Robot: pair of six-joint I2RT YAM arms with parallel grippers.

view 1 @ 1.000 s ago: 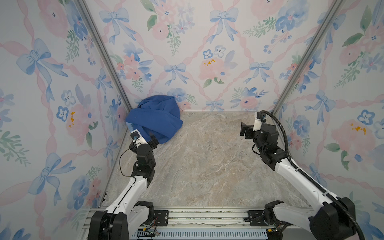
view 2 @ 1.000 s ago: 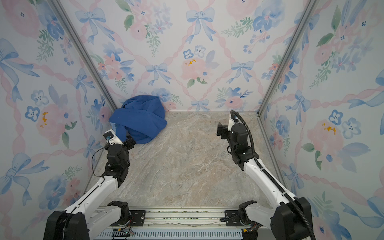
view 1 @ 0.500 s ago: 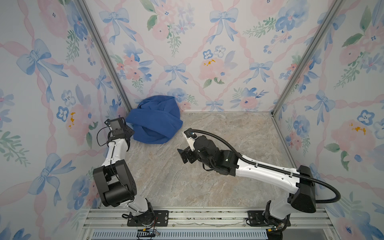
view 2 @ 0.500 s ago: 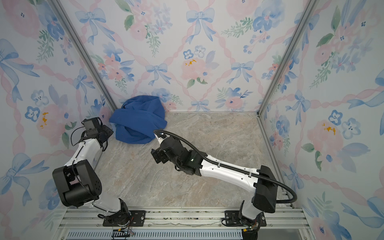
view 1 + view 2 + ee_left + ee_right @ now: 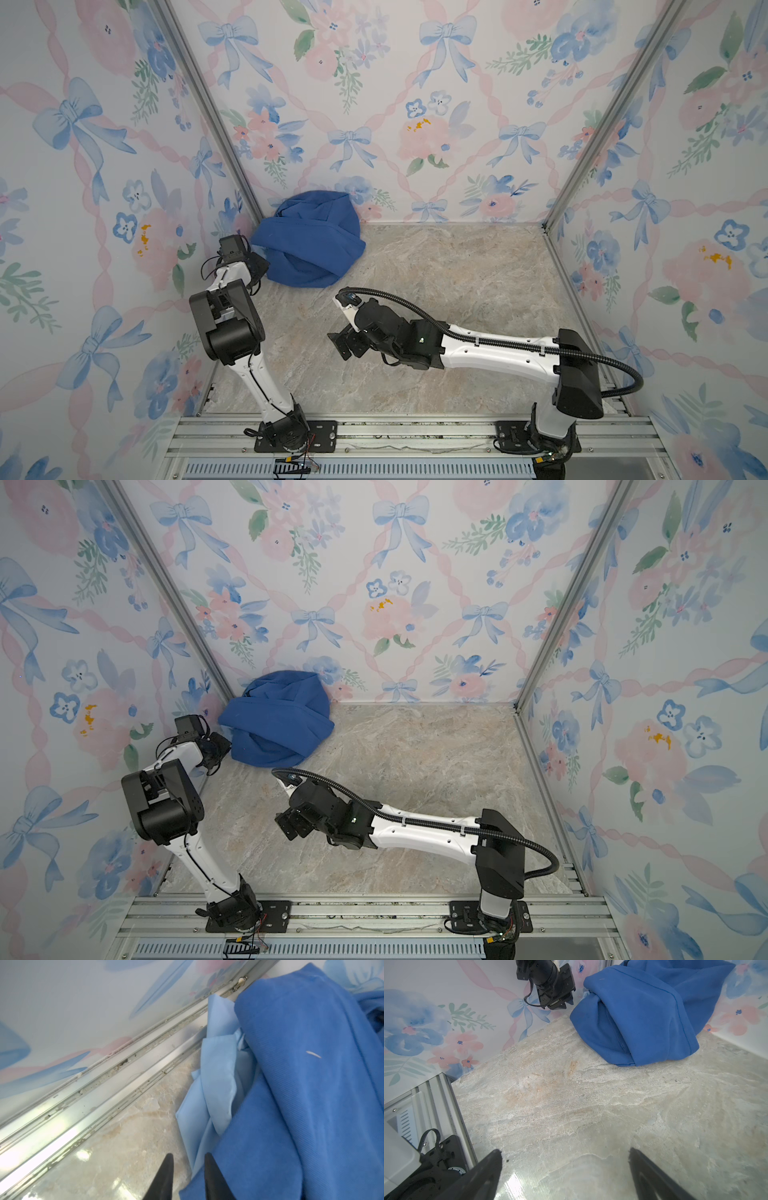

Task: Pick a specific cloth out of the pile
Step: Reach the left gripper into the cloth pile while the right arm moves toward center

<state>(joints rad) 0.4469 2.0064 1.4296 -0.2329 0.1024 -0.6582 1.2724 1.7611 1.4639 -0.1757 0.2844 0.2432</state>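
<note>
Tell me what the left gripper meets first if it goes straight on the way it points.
Most likely the cloth: its light-blue edge lies just ahead of the left gripper, poking out from under the pile. Depth is unclear, and the pile's royal-blue fold sits right beside that line.

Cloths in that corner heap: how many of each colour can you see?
royal-blue cloth: 1
light sky-blue cloth: 1, mostly tucked under the royal-blue one and seen best in the left wrist view
Total: 2 cloths in view
</note>
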